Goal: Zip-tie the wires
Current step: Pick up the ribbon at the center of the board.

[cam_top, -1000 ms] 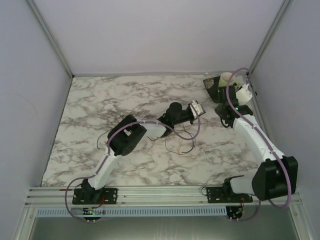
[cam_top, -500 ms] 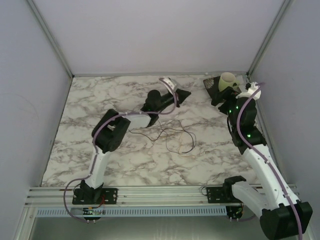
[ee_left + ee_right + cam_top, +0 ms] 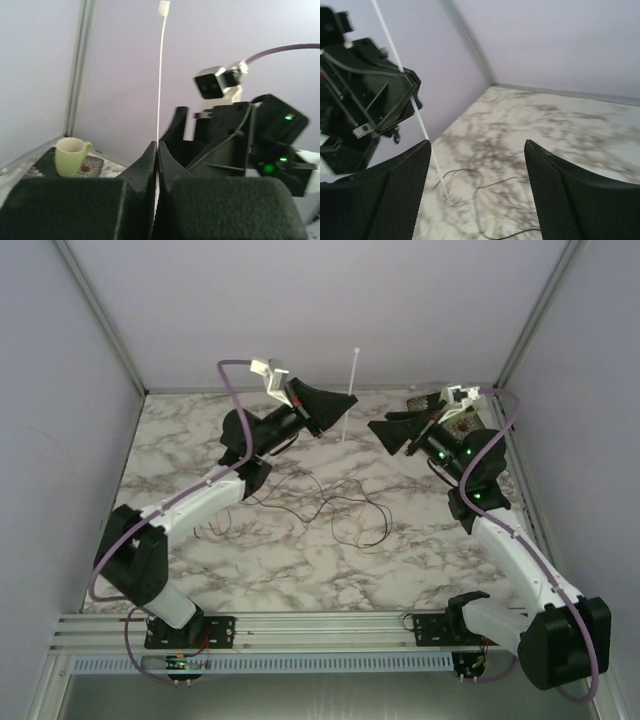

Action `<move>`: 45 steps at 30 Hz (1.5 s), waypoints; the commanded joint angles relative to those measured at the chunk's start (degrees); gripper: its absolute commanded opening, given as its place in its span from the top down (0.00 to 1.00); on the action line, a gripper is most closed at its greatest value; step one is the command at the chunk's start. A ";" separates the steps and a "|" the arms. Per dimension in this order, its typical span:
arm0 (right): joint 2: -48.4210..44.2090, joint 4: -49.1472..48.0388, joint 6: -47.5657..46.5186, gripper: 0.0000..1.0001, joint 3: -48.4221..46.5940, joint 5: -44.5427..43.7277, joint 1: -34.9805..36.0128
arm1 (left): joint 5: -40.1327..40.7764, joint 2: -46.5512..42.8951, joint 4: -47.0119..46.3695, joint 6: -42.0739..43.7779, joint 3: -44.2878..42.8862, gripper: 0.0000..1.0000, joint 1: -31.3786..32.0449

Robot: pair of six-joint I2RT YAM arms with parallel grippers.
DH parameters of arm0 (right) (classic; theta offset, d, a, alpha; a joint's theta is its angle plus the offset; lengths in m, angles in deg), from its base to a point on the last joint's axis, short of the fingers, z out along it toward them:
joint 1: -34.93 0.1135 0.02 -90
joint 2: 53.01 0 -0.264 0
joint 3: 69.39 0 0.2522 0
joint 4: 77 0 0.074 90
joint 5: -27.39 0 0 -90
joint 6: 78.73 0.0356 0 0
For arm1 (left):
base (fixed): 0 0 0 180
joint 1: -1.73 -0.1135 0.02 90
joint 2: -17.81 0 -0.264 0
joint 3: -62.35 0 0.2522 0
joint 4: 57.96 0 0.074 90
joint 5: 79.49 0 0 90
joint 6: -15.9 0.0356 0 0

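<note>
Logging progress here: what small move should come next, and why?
Probably ease the open right claw toward the zip tie: the left claw pinches it upright above the table, and the wires lie loose below, unbundled.

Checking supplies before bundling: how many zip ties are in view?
1: a white zip tie, upright, pinched in the left end effector. Others may be hidden.

The top camera looked down from above the near edge. Wrist cameras faced each other closely, both showing the zip tie [image 3: 160, 75].
</note>
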 commanded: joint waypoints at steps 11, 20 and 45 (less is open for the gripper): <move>9.41 -15.27 4.19 0.31 -7.45 14.27 14.76 | -0.38 -13.34 3.76 -8.53 9.20 1.00 0.13; 9.87 -11.22 1.16 0.64 -8.63 10.66 15.39 | 0.60 -15.14 0.32 -10.77 12.69 1.00 0.13; 6.17 0.06 -2.17 1.00 -8.45 8.08 16.18 | -1.06 -13.31 5.61 -1.63 3.60 0.63 -0.62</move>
